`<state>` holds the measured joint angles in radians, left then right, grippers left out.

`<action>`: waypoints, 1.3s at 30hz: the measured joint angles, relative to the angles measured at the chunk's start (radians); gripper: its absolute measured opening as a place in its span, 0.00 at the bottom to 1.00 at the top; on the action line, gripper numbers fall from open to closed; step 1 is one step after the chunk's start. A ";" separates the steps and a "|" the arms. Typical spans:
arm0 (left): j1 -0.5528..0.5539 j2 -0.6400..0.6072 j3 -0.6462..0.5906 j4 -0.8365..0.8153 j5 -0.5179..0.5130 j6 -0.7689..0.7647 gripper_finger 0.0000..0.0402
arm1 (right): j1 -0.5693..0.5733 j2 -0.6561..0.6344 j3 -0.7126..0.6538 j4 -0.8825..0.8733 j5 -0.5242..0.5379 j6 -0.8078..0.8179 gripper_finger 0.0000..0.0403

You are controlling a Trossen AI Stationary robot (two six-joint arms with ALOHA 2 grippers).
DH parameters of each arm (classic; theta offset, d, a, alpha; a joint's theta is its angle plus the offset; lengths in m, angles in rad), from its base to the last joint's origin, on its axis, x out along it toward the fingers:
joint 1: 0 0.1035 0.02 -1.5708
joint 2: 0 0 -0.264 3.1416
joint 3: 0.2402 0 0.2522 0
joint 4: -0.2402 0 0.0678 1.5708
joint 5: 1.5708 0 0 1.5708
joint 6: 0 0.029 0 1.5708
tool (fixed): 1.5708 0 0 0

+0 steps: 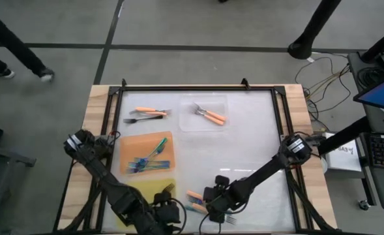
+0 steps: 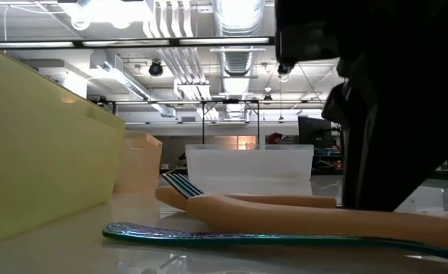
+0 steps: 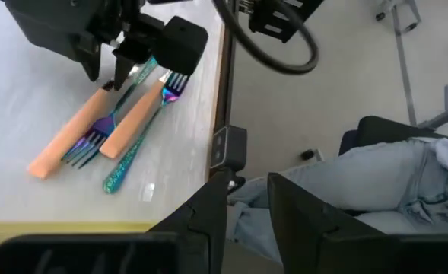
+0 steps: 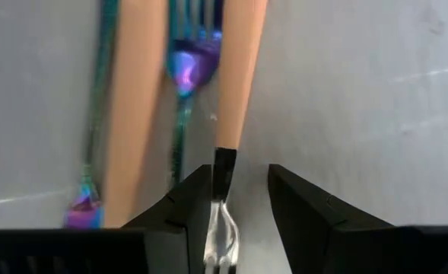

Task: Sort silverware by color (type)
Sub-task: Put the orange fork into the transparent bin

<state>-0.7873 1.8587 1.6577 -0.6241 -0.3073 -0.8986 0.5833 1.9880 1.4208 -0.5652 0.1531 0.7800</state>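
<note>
The right claw (image 4: 239, 221) is lowered to the white surface (image 1: 244, 153) at its near edge, over a small cluster of forks. Between its two dark fingers (image 4: 182, 209) an orange-handled fork (image 4: 222, 205) with a short black collar is seen, lying flat, with its silvery tines pointing back toward the wrist; the fingers stand on either side of it with a gap still visible, so the claw is judged open and straddling, not yet gripping. Just beyond the fingertips lie another orange handle (image 3: 136, 122) and two teal-handled forks (image 3: 125, 167), side by side and partly overlapping, which is probably why the claw is aligned along the black-collared orange handle, so that one piece is taken alone.

The left claw (image 3: 246, 205) hangs beside this cluster, past the surface's edge, holding nothing, its fingers parted; a person's jeans (image 3: 391, 190) are seen beyond it.

Well away from both claws, teal forks (image 1: 146, 162) are gathered on the orange mat (image 1: 130, 147), orange-handled forks (image 1: 146, 112) lie on the far part of the surface, and more rest in the clear tray (image 1: 201, 124). Sorting is judged to be partly done.
</note>
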 joint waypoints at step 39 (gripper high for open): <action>-0.011 -0.002 0.000 -0.006 -0.122 0.028 0.19 | -0.135 -0.132 0.029 -0.113 0.038 -0.226 0.04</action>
<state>-0.7979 1.8564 1.6577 -0.6302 -0.4289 -0.8705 0.4487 1.8559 1.4502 -0.6780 0.1915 0.5540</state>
